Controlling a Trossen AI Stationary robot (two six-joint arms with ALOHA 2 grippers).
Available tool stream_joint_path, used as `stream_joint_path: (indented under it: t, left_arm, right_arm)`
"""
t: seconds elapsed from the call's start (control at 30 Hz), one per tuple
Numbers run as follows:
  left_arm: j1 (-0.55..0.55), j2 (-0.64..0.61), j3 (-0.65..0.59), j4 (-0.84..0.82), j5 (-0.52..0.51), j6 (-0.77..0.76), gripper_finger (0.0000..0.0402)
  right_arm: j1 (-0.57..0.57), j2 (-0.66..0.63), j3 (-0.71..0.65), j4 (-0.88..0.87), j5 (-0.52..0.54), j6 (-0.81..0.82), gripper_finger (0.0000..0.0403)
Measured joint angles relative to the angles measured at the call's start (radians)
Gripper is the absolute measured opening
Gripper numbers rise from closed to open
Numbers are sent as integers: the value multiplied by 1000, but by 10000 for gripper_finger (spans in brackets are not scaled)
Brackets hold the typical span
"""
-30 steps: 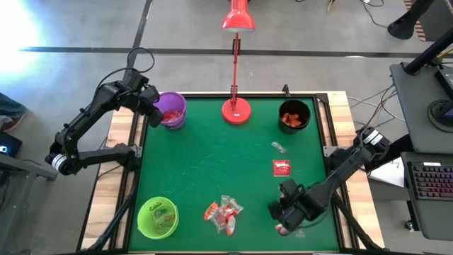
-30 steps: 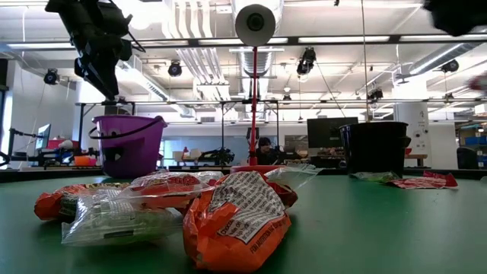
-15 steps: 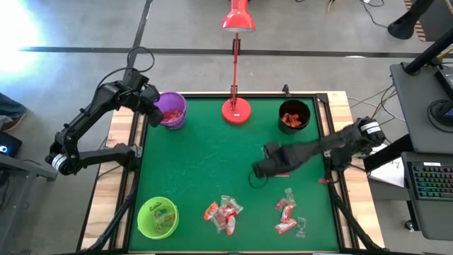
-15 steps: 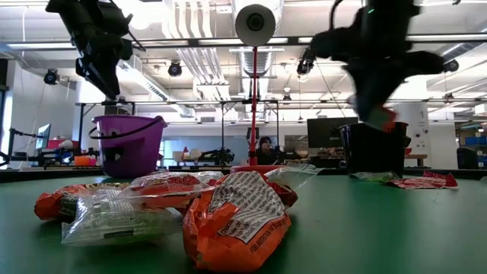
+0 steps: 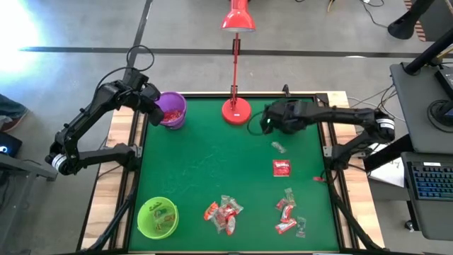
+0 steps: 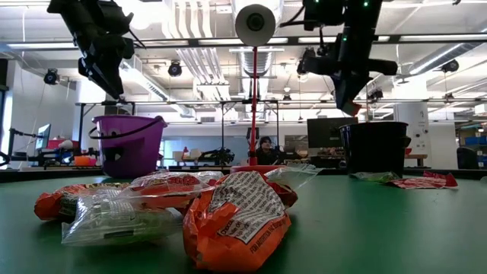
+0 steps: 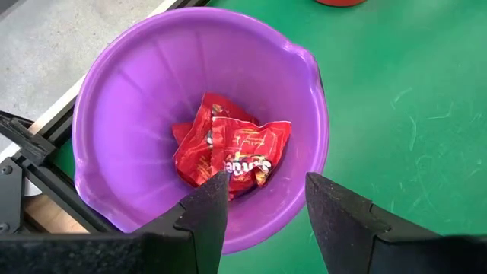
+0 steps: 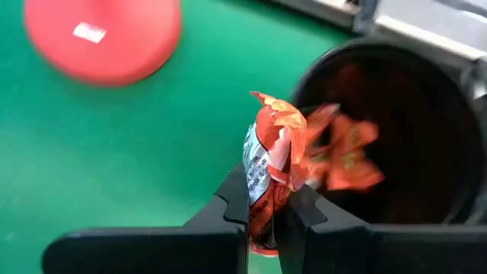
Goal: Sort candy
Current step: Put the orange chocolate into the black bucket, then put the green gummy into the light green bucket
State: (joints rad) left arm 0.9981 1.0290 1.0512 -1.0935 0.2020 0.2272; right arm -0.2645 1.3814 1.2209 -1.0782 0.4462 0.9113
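My right gripper (image 8: 268, 207) is shut on an orange-red candy (image 8: 275, 144) and hangs in the air (image 5: 272, 119) just left of the black cup (image 5: 294, 115), which holds orange candy (image 8: 346, 156). My left gripper (image 7: 266, 199) is open above the purple bucket (image 5: 170, 110), over red candy packs (image 7: 228, 148) on the bucket's bottom. More candy lies flat on the green mat: a pile (image 5: 223, 212) near the front edge, a second group (image 5: 287, 212), a red pack (image 5: 282, 167) and a clear wrapper (image 5: 278, 147). My right gripper pinches the orange-red candy between its two fingers by one end of the wrapper (image 8: 261, 199). The other, crinkled end (image 8: 278, 114) sticks out past the fingertips. The fingers point downward (image 6: 344, 103), and the candy is lifted clear of the table, beside the black cup's rim (image 8: 319, 72).
The red lamp base (image 5: 236, 111) stands at the far edge between the bucket and the black cup, with its pole rising beside my right gripper. A green cup (image 5: 157, 216) with candy sits at the near left corner. The mat's middle (image 5: 212, 156) is bare.
My right gripper has risen from the candy group at the table's near right and swung toward the far edge, carrying an orange-red candy lifted clear, until it reached the black cup. My left arm has kept still over the purple bucket.
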Motion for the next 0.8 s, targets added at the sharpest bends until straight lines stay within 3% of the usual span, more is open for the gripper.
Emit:
stream_joint_path:
  t: [0.27,0.43,0.8]
  left_arm:
    - [0,0,0,0,0,-4,158]
    - [0,0,0,0,0,-3,158]
    - [0,0,0,0,0,-2,158]
  right_arm:
    - [-166,-73,0,-8,0,-152,22]
    - [-199,-89,0,-12,-2,-216,30]
    - [-203,-89,0,-22,-33,-249,120]
